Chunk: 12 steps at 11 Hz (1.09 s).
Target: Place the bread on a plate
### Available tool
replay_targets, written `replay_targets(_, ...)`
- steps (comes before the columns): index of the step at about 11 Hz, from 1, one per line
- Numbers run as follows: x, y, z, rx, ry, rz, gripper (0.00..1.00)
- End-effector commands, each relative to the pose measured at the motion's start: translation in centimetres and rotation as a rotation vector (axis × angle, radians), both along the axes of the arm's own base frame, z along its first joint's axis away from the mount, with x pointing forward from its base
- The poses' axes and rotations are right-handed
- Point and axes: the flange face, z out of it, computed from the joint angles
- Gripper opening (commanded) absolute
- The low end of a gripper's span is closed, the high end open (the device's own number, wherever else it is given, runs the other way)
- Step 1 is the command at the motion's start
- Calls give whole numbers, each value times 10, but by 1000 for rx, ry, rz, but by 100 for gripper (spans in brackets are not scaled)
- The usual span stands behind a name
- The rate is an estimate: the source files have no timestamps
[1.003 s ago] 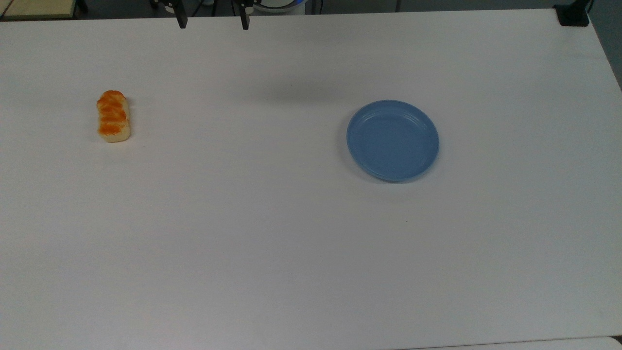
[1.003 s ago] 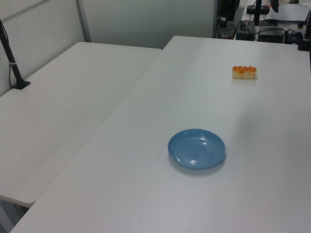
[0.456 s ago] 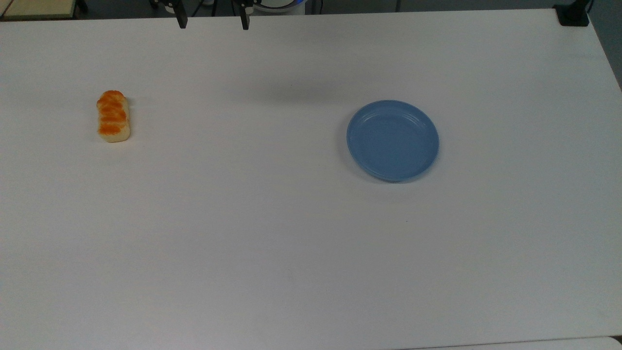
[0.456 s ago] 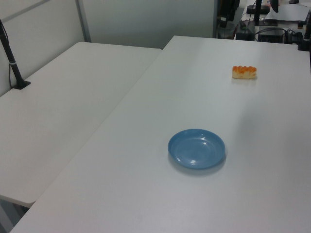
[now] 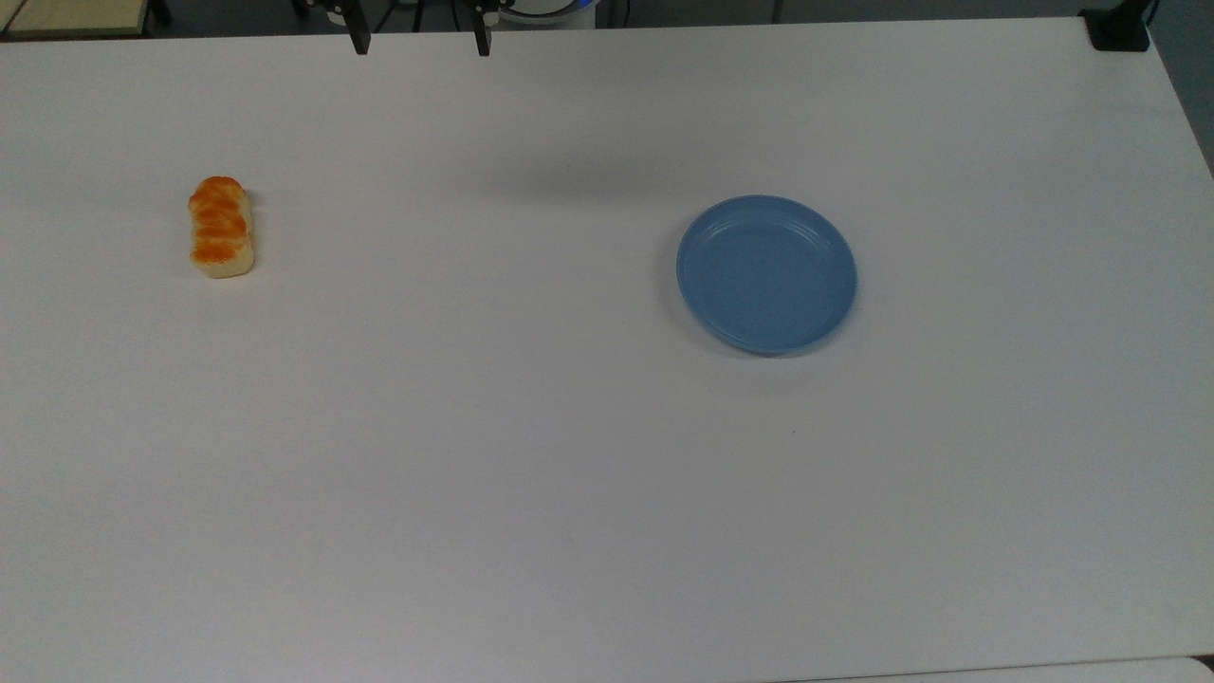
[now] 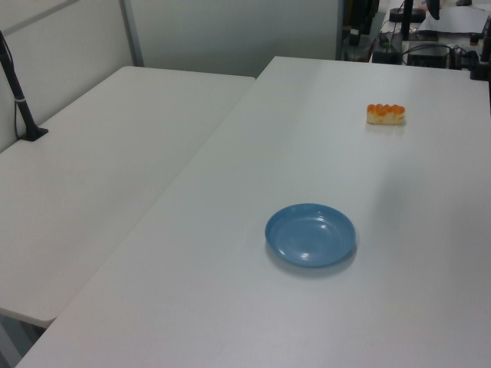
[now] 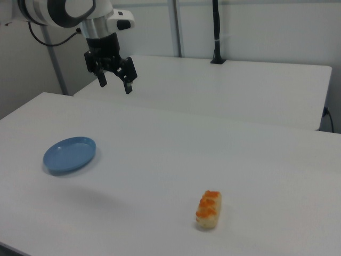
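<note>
The bread (image 5: 221, 228), a small loaf with an orange-brown segmented top, lies on the white table at the top view's left; it is also the bread (image 6: 385, 114) far back in the left view and the bread (image 7: 208, 209) near the front in the right view. The blue plate (image 5: 766, 274) sits bare right of centre, also seen as the plate (image 6: 311, 234) and the plate (image 7: 70, 154). My gripper (image 7: 114, 84) hangs open high above the table, holding nothing, far from both. Its two fingertips (image 5: 358, 43) poke in at the top view's upper edge.
A second white table (image 6: 100, 169) adjoins on the left view's left, carrying a black post (image 6: 19, 100). The same black post (image 7: 216, 32) stands at the back in the right view. A black clamp (image 5: 1119, 28) sits at the top view's upper right corner. Cables and gear (image 6: 430, 50) lie beyond the table.
The fingertips have shifted very slightly at the top view's upper edge. Bread and plate have not moved.
</note>
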Motion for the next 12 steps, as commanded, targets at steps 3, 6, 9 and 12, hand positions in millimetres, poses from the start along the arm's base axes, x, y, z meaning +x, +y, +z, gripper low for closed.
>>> replay_targets(3,-10,1,1,-18,30,20,100)
replay_targets(6,-10,-2,1,-15,28,20,100)
replay_targets(9,-13,-7,4,-14,23,12,100)
replay_targets(12,-15,-8,4,-15,30,26,100)
